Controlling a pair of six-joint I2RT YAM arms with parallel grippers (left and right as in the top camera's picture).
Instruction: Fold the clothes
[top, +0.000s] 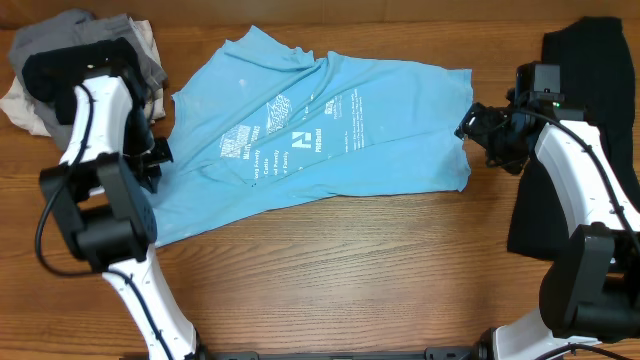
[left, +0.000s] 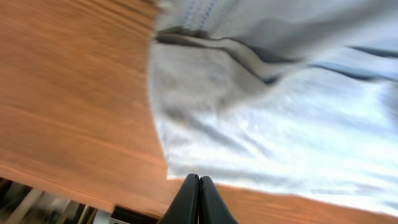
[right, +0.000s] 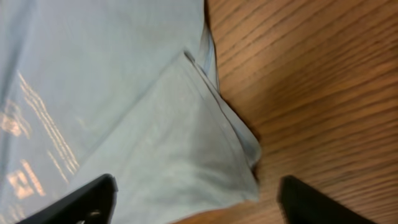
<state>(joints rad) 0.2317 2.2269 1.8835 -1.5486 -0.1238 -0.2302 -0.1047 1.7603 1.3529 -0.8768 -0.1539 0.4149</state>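
A light sky-blue T-shirt with white print lies spread and wrinkled across the middle of the wooden table. A large black garment lies at the right edge, under my right arm. My left gripper is shut and empty beside the shirt's left edge; the left wrist view shows its fingers pressed together over bare wood just off the shirt's hem. My right gripper is open at the shirt's right edge; the right wrist view shows its fingers spread either side of a folded corner.
A heap of grey, black and cream clothes sits at the back left corner, behind my left arm. Bare wooden table runs along the front.
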